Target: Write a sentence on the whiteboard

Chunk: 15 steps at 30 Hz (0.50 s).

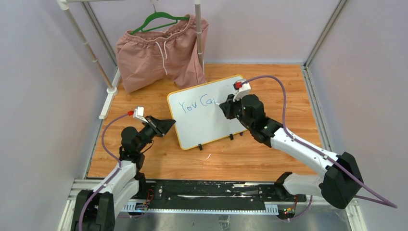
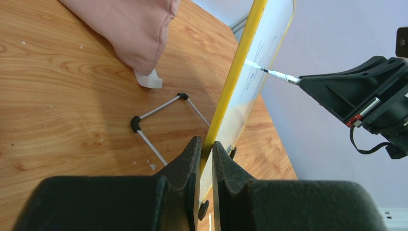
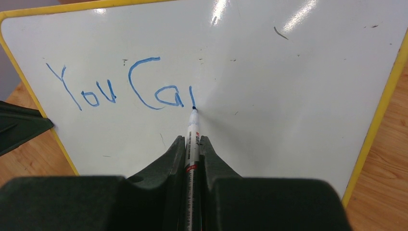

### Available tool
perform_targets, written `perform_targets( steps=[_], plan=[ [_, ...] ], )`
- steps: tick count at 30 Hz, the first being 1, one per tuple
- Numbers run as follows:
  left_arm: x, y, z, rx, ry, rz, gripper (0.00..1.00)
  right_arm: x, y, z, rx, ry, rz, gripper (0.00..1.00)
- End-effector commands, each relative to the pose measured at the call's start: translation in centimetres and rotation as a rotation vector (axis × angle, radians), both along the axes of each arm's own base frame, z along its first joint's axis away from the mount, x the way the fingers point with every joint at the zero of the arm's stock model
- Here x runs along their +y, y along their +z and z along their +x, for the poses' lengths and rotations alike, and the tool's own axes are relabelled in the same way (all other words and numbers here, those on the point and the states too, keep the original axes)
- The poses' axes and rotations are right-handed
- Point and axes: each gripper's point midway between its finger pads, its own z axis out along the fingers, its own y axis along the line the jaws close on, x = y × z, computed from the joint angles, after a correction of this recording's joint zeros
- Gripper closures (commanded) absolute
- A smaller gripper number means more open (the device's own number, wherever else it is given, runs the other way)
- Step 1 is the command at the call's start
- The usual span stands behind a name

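Wood-grain table [image 1: 159,161] is topped by the whiteboard [image 1: 207,127], steadied by the left gripper [image 2: 206,144] clamped on its nine-o'clock edge. A marker [image 3: 193,129], pinched in the right gripper [image 3: 192,142], is pressed at the three-o'clock end of the unfinished sentence [image 1: 196,103].

The whiteboard [image 1: 204,122] stands on the table [image 1: 279,86], with shorts [image 1: 159,53] hanging behind it to the left. The left gripper [image 1: 168,125] is at its left edge. The right gripper [image 1: 225,107] is before its face, marker [image 3: 192,132] tip touching just right of the lettering [image 1: 197,103]. Behind the board lies what may be a wire stand [image 2: 159,113].
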Motion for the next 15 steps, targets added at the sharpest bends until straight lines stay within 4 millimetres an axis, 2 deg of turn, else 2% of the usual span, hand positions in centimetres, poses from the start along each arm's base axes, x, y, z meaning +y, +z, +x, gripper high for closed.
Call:
perform_targets(
  steps=[1,15],
  plan=[
    [-0.1,1.4,-0.1,-0.059,-0.007,-0.012,1.0,-0.6,0.0,0.1,0.004,-0.017,0.008,1.0],
    [-0.1,1.4,-0.2,-0.059,-0.008,-0.012,1.0,0.2,2.6,1.2,-0.044,-0.013,0.017,1.0]
  ],
)
